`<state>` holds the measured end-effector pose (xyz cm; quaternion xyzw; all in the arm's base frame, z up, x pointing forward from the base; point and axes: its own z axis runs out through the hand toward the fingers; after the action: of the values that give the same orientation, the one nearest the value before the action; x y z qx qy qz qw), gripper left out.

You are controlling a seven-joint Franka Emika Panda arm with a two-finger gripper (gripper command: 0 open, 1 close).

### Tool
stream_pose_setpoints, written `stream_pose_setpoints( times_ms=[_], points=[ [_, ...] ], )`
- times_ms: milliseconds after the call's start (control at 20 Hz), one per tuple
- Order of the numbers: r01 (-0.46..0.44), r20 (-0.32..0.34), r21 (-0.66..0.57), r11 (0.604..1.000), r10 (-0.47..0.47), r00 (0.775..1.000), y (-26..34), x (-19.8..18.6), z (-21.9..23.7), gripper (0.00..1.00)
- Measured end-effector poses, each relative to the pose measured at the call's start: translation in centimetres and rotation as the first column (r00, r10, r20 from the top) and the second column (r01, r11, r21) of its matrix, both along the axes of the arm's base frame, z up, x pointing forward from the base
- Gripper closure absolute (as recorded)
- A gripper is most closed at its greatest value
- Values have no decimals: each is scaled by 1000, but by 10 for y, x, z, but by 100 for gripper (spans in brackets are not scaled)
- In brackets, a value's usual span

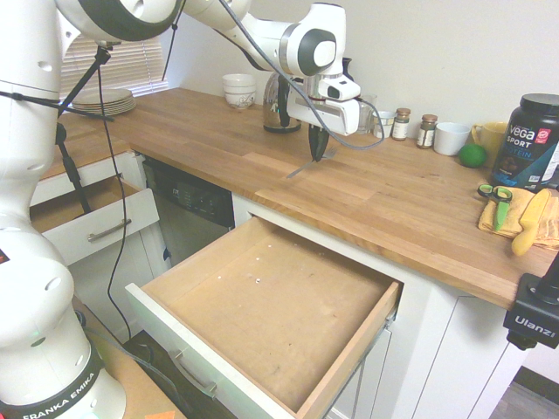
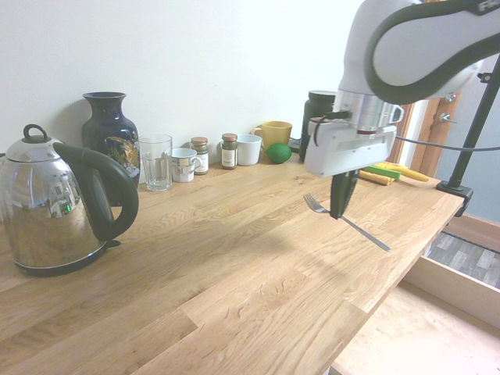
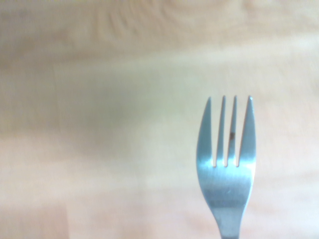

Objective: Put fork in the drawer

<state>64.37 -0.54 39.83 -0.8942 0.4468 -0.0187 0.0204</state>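
My gripper (image 1: 319,154) (image 2: 341,212) points straight down over the middle of the wooden countertop (image 1: 393,201) and is shut on the slim silver fork (image 1: 301,168) (image 2: 363,233). The fork lies roughly level in the fingers, well above the wood, with tines to one side and the handle sticking out the other. In the wrist view the fork (image 3: 227,169) shows its tines sharply over blurred wood. The wide drawer (image 1: 271,305) stands pulled out below the counter's front edge, its bare wood floor empty.
A steel kettle (image 2: 55,203), dark vase (image 2: 109,133), glass (image 2: 156,162), spice jars and mugs line the back wall. Green-handled scissors (image 1: 495,194) lie on a yellow cloth at the right. A smaller drawer (image 1: 87,218) hangs open on the left.
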Motion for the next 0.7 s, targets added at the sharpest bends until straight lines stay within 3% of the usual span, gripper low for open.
stream_pose_setpoints(
  times_ms=[700],
  points=[
    [14,-27,9,1000,-14,1000,-18,-178,-60,100]
  ],
)
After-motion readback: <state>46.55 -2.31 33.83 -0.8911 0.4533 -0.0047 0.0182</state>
